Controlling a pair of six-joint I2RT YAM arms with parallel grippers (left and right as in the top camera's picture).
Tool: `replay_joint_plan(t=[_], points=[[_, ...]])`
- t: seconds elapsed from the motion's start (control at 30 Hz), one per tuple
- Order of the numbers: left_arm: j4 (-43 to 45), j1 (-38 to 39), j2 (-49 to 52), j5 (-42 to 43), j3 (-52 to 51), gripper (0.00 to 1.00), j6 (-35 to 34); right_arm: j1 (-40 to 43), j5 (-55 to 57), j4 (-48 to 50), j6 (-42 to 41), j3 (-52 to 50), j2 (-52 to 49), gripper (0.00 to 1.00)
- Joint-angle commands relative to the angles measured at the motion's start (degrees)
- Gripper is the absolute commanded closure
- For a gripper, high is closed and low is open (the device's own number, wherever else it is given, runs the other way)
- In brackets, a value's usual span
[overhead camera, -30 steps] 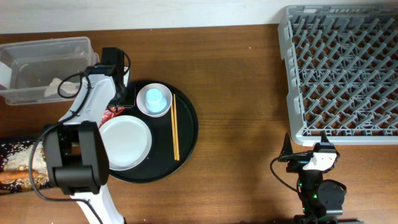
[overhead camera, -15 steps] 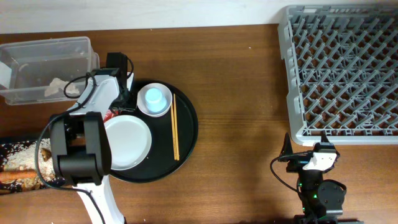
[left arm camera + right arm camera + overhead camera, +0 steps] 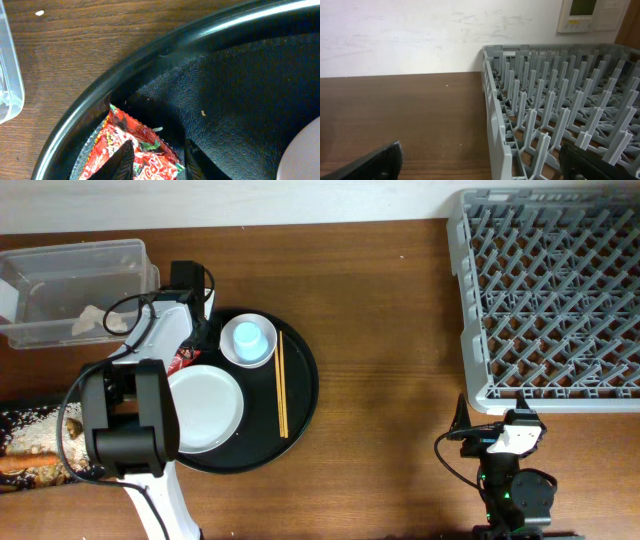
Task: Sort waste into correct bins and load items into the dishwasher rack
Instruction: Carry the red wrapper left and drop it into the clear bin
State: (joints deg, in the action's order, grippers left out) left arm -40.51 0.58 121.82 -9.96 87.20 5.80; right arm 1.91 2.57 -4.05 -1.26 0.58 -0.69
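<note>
The worktop is dark brown wood grain, with a strip of white wall along the upper edge of the overhead frame. In your right wrist view that wall is scuffed and carries a beige control panel at the upper right, its writing too small to read. The grey dishwasher rack fills the upper right of the overhead frame, and the clear plastic tub sits at the upper left with a crumpled white tissue inside. The flat black tray lies at the lower left edge, scattered with pale rice-like scraps. On the round black tray you have the white plate, the light blue cup standing in the small white bowl, and the chopsticks lying side by side. The red snack wrapper lies just inside that tray's left rim; its white and green print cannot be read. Your left tool has its fingers partly apart with the wrapper between them, but you cannot tell whether they grip it. Your right tool is at the lower right, fingers spread wide apart with nothing between them.
</note>
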Motion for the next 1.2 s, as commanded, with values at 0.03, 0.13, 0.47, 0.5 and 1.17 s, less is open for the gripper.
replay_joint_plan(t=[0.03,0.13,0.47,0.5,1.17], points=[[0.17,-0.37,0.98,-0.55,-0.17,0.73,0.52,0.37,0.70,-0.44,-0.04,-0.26,0.48,0.01],[-0.02,-0.37,0.98,-0.39,-0.17,0.79,0.52,0.37,0.70,-0.44,-0.04,-0.26,0.48,0.02],[-1.55,1.07,0.09,-0.33,1.16,1.00,0.46,0.37,0.70,-0.44,-0.04,-0.26,0.48,0.02],[-1.92,1.64,-0.61,-0.33,1.86,1.00,0.28,0.37,0.70,-0.44,-0.04,-0.26,0.48,0.02],[15.85,-2.38,-21.18,-0.39,7.61,1.00,-5.14,0.37,0.70,-0.44,-0.04,-0.26,0.48,0.02]])
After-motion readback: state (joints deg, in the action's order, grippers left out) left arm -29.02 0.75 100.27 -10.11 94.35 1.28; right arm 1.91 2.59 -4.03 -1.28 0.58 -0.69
